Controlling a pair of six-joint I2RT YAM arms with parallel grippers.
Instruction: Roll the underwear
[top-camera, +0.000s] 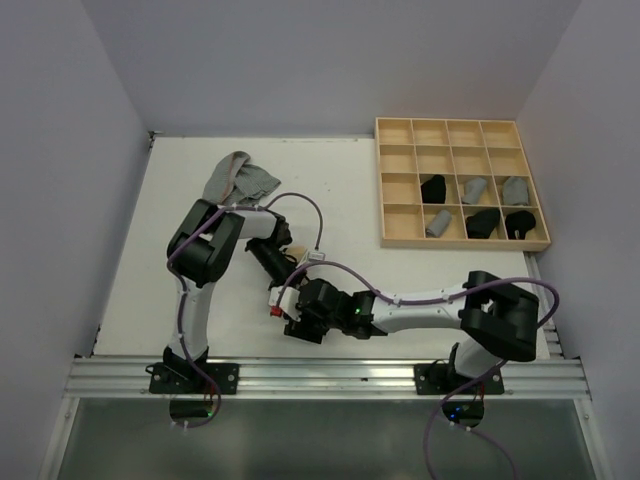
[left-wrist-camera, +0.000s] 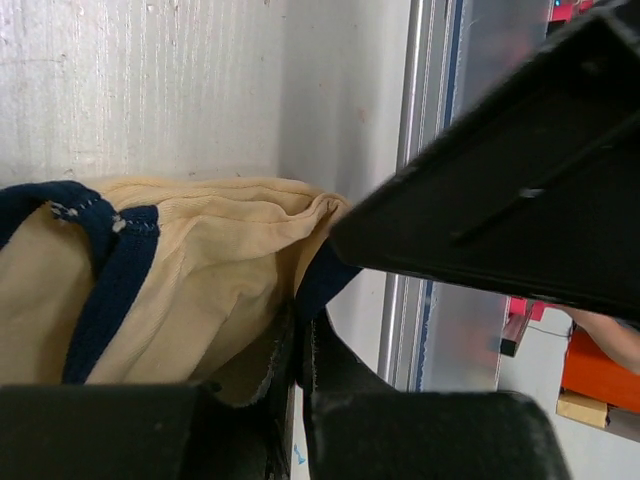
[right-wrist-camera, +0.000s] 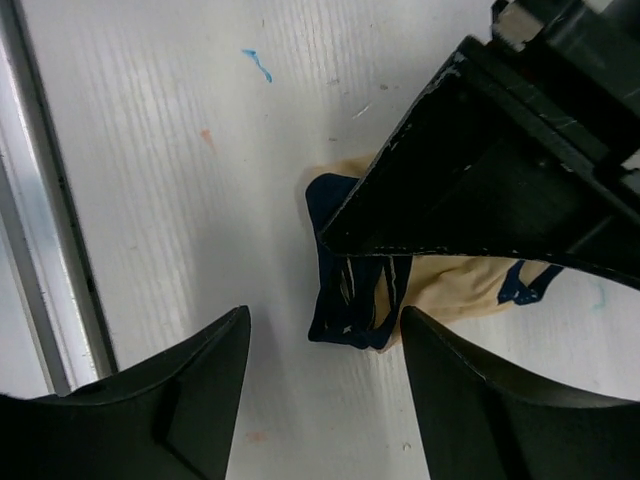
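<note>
Six rolled pieces (top-camera: 433, 188) in far-right tray (top-camera: 380, 180) (three black, three grey); one grey heap (top-camera: 240, 178) far left. One tan underwear (right-wrist-camera: 450, 285) at counter's (top-camera: 150, 290) near edge, pinched by left end effector (left-wrist-camera: 300, 370); right end effector (right-wrist-camera: 322, 320) spread over it.

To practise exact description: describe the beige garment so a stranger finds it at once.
On the white table, near its front edge where the arms meet, the left gripper is shut on the beige underwear. It alone is yellow-beige with navy trim; the loose garment farther back is grey.
</note>
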